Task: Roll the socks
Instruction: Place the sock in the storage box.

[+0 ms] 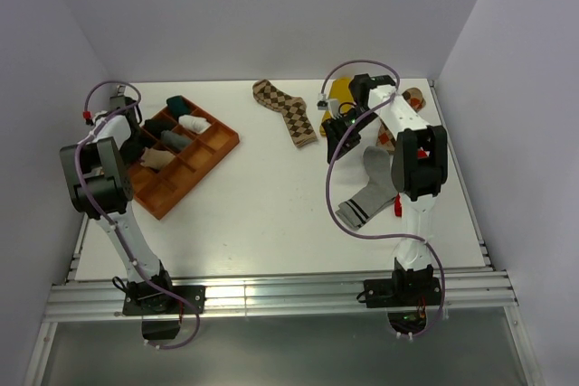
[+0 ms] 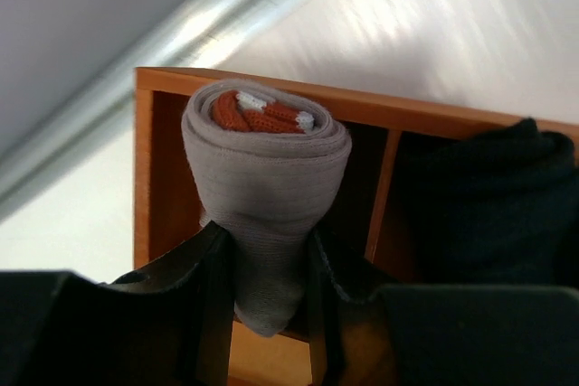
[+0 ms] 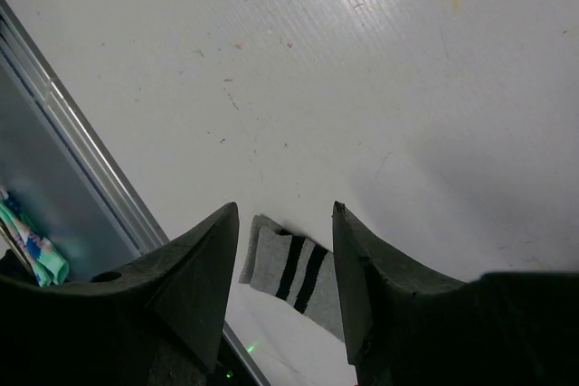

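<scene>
Overhead view of a white table [image 1: 271, 205] with two robot arms. At the left of the frame the left gripper [image 2: 267, 264] is closed partway on a rolled taupe sock [image 2: 267, 164]. It pinches the sock's lower end so the roll, with its red-striped cuff tucked at the centre, cannot unwind. The roll is held at a corner compartment of the orange tray [image 2: 407, 115], probably to be set down there. A dark rolled sock [image 2: 493, 192] fills the neighbouring compartment, and the tray's divider stands just beside the fingers, leaving little room to spread them. At the right of the frame the right gripper [image 3: 284, 216] is partly open and holds nothing. It hovers above the table, pointed toward a grey striped sock [image 3: 291, 270] lying flat, likely the next one to roll. In the upper middle lie brown argyle socks [image 1: 288, 110] and a mustard sock [image 1: 339, 89], unrolled and well apart from the tray. Several other tray compartments hold rolled socks.
</scene>
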